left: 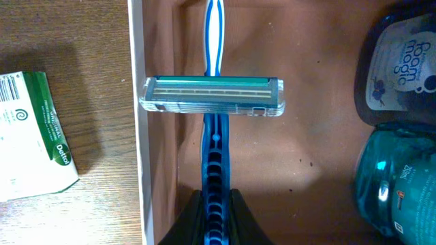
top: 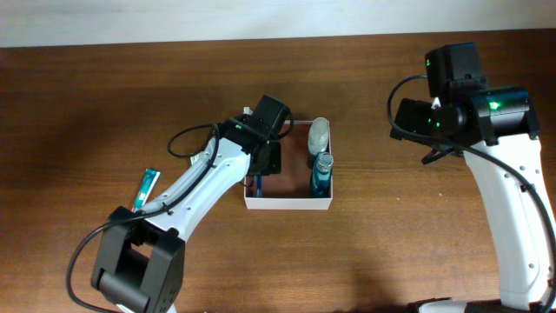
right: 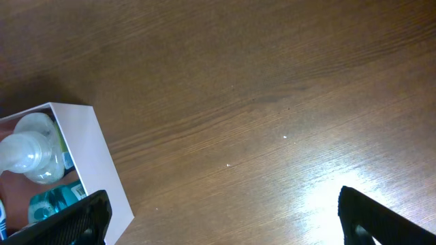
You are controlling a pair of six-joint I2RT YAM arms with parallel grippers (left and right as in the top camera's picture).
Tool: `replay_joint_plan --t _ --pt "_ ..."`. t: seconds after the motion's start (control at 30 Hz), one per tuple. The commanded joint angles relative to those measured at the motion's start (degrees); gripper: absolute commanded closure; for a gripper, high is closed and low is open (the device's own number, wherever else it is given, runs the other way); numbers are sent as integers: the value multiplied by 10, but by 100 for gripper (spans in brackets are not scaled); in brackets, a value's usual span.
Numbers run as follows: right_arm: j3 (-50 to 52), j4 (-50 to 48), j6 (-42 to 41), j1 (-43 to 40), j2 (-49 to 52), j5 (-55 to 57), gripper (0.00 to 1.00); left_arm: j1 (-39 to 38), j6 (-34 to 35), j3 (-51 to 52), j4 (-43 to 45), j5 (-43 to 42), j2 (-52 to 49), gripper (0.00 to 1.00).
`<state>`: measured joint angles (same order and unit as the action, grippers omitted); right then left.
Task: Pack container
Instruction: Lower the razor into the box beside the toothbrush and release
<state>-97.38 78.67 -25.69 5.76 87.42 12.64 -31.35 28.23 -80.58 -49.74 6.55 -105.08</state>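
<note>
The container (top: 287,205), a shallow white-walled box with a reddish-brown inside, sits mid-table. It also shows in the left wrist view (left: 136,150) and the right wrist view (right: 88,156). My left gripper (left: 215,214) is shut on the blue handle of a razor (left: 212,96), holding it inside the box along its left wall. In the overhead view the left gripper (top: 261,167) is over the box's left side. A teal bottle (top: 322,174) and a clear white-capped bottle (top: 319,135) lie against the right wall. My right gripper (right: 221,218) is open and empty over bare table right of the box.
A green and white Dettol soap pack lies on the wooden table left of the container, also seen in the overhead view (top: 146,189). The right arm (top: 460,104) hangs over the table's right part.
</note>
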Motion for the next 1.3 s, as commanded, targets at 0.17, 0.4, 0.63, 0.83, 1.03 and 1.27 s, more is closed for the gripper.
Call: replay_joint_plan --t 0.17,0.4,0.63,0.83,1.03,1.27 --pt "-8 0 0 -2 2 5 2 -1 7 -9 0 15 -4 59" --pt "-8 0 0 -2 2 5 2 -1 7 -21 -16 14 5 59" --pt "-8 0 0 -2 2 5 2 12 -9 -59 -56 19 36 59" --pt "-8 0 0 -2 2 5 2 58 -9 -62 -83 19 65 60" --pt "-8 0 0 -2 2 5 2 130 -9 -62 -119 19 80 60" --pt "-8 0 0 -2 2 5 2 184 -15 -50 -140 19 79 60"
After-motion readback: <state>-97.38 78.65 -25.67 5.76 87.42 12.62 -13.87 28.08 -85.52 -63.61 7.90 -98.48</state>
